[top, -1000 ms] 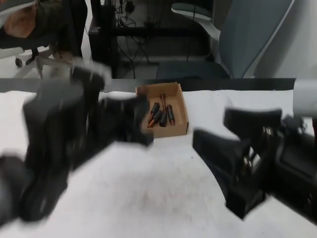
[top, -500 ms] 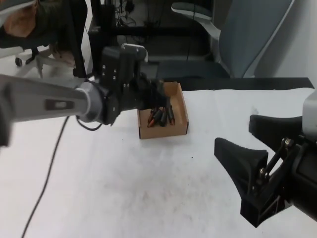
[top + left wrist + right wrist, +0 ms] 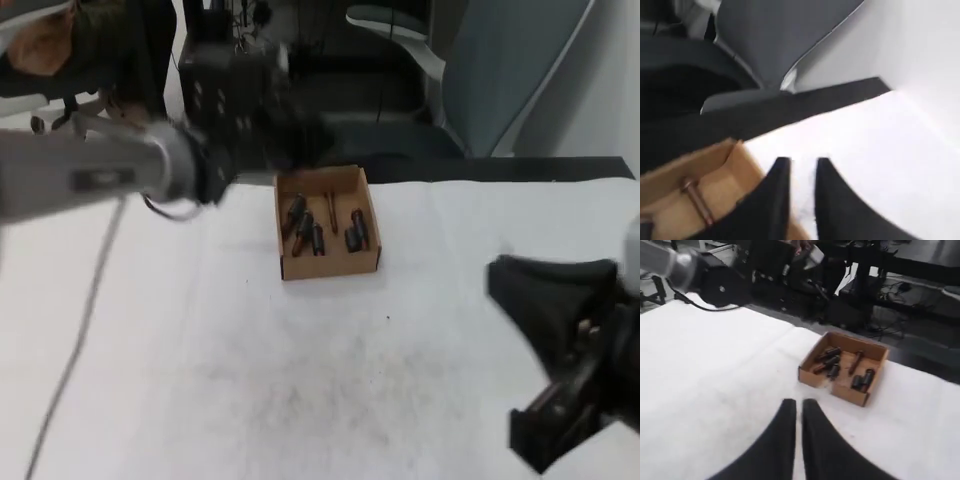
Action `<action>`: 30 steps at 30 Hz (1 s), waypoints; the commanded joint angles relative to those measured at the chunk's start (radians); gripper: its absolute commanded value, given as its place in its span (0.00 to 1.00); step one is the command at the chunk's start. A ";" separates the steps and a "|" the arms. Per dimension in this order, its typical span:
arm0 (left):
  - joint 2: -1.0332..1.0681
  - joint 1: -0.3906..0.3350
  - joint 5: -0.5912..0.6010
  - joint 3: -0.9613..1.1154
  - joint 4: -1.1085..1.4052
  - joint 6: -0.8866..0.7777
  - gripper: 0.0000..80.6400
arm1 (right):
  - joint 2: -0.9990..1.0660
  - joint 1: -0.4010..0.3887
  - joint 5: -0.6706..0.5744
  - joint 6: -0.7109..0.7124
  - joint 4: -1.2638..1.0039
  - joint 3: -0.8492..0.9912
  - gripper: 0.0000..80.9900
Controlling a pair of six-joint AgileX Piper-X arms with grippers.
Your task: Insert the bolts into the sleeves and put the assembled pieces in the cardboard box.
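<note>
The cardboard box (image 3: 327, 262) stands on the white bench near its far edge and holds several dark assembled pieces (image 3: 302, 222) and one reddish bolt (image 3: 331, 210). My left gripper (image 3: 296, 138) hangs above the box's far left corner. In the left wrist view it (image 3: 802, 162) is empty, with a narrow gap between its fingers, over the box's corner (image 3: 715, 170) and a bolt (image 3: 697, 205). My right arm (image 3: 570, 350) is at the near right. The right gripper (image 3: 799, 404) is shut and empty, well short of the box (image 3: 842, 385) and its pieces (image 3: 827, 357).
A white cloth (image 3: 300, 380) covers the bench, with wide free room in front of the box. A black strip (image 3: 480, 168) marks the far edge. Beyond it stand office chairs (image 3: 500, 70) and dark desk frames (image 3: 215, 60).
My left gripper has drawn up and back from inside the box to above its far corner. The pieces in the box lie more spread out. The right arm has pulled back toward the near right.
</note>
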State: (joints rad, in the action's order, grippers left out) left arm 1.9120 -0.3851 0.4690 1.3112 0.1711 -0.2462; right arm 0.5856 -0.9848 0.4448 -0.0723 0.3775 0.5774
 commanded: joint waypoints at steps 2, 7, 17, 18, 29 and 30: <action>-0.289 0.030 0.015 -0.062 -0.032 0.154 0.02 | -0.112 -0.001 0.176 0.087 0.052 0.029 0.01; -0.671 0.129 -0.118 -0.251 -0.193 0.391 0.02 | -0.296 -0.001 0.279 0.092 0.180 0.029 0.01; -1.262 0.550 -0.012 -0.638 -0.206 0.223 0.02 | -0.458 -0.001 0.395 0.187 0.212 -0.050 0.01; -1.301 0.575 0.014 -0.663 -0.216 0.217 0.02 | -0.458 -0.001 0.383 0.184 0.212 -0.072 0.01; -1.460 0.669 0.020 -0.789 -0.433 0.210 0.02 | -0.453 0.124 0.394 -0.172 0.210 -0.433 0.01; -1.462 0.669 0.020 -0.793 -0.445 0.210 0.02 | -0.453 0.151 0.384 -0.179 0.210 -0.443 0.01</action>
State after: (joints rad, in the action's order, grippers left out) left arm 0.4618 0.2792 0.4800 0.5232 -0.2452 -0.0293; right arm 0.1359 -0.8840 0.8303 -0.2043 0.5989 0.1602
